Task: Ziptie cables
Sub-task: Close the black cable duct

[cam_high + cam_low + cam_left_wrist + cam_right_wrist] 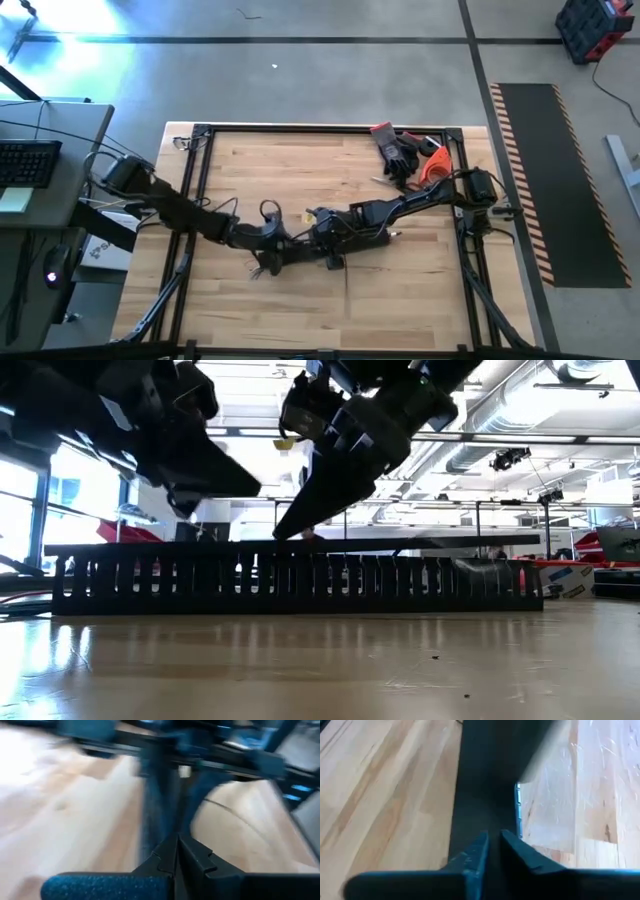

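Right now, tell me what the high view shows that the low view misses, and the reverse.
Only the high view shows the gloves and an orange item near the table's far right corner, plus a keyboard on a desk to the left. Only the low view shows the black slotted duct side-on, with the room behind. Both show the left gripper and right gripper meeting mid-table.

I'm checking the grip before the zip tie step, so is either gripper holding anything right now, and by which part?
Left gripper is shut with nothing seen between its fingertips. Right gripper is nearly closed over a dark strip; whether it grips anything cannot be told.
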Tool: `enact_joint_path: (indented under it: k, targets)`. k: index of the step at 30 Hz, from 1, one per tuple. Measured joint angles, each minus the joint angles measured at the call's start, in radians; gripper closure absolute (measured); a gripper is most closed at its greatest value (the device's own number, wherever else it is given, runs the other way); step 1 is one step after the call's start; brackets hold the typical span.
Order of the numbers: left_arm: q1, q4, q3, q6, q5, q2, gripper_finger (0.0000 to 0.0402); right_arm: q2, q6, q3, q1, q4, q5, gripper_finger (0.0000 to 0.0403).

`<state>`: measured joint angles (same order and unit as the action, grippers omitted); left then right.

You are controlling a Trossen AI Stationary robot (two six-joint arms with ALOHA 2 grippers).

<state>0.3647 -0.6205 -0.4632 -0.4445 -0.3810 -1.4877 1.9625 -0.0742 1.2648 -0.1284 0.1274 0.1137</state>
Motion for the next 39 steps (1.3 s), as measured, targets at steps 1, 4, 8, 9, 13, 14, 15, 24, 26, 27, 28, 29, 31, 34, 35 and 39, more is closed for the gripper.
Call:
enact_joint_path:
  k: [1, 4, 8, 9, 13, 14, 15, 24, 26, 27, 28, 29, 31, 34, 35, 39]
  targets:
    - [0.0, 0.04, 0.001, -0.009, -0.024, 0.025, 0.0401, 0.0, -0.01, 0.002, 0.0, 0.002, 0.001, 0.0383]
    - [-0.004, 0.153, 0.0, -0.037, -0.068, 0.086, 0.0401, -0.001, -0.014, 0.002, 0.0, 0.0, 0.001, 0.0401]
    - [-0.005, 0.174, 0.0, -0.044, -0.051, 0.085, 0.0401, -0.002, -0.022, 0.002, 0.0, -0.017, 0.001, 0.0387]
    - [-0.005, 0.159, -0.001, -0.044, -0.033, 0.077, 0.0401, -0.003, -0.029, 0.003, 0.0, -0.02, -0.007, 0.0385]
    - [-0.003, 0.106, -0.001, -0.041, 0.0, 0.033, 0.0401, -0.029, -0.038, 0.003, 0.0, 0.012, -0.061, 0.0392]
    - [-0.002, 0.087, -0.001, -0.041, 0.006, 0.022, 0.0401, -0.043, -0.04, 0.0, 0.0, 0.018, -0.062, 0.0397]
    - [-0.001, 0.07, -0.001, -0.041, 0.013, 0.011, 0.0401, -0.058, -0.043, -0.014, 0.0, 0.015, -0.062, 0.04]
    - [-0.007, -0.023, -0.002, -0.033, 0.035, -0.096, 0.0401, -0.128, 0.025, -0.24, 0.004, -0.162, -0.044, 0.0403]
    - [-0.011, -0.022, -0.002, -0.043, 0.036, -0.112, 0.0402, -0.128, 0.028, -0.278, 0.004, -0.215, -0.043, 0.0403]
    - [-0.011, -0.024, -0.002, -0.049, 0.038, -0.12, 0.0402, -0.127, 0.034, -0.295, 0.005, -0.247, -0.043, 0.0403]
    - [-0.011, -0.027, -0.002, -0.05, 0.039, -0.127, 0.0402, -0.127, 0.043, -0.308, 0.006, -0.27, -0.043, 0.0403]
    - [-0.011, -0.029, -0.002, -0.052, 0.039, -0.132, 0.0402, -0.127, 0.047, -0.316, 0.008, -0.285, -0.042, 0.0403]
    - [-0.014, -0.04, -0.002, -0.063, 0.039, -0.135, 0.0402, -0.127, 0.048, -0.327, 0.011, -0.3, -0.041, 0.0403]
    - [-0.022, -0.096, -0.005, -0.068, 0.062, -0.134, 0.0402, -0.127, 0.044, -0.344, 0.012, -0.329, -0.039, 0.0403]
    - [-0.026, -0.104, -0.011, -0.064, 0.069, -0.134, 0.0402, -0.127, 0.043, -0.347, 0.012, -0.335, -0.038, 0.0403]
    - [-0.045, -0.11, -0.039, -0.049, 0.11, -0.149, 0.0402, -0.126, 0.016, -0.348, 0.012, -0.339, -0.039, 0.0403]
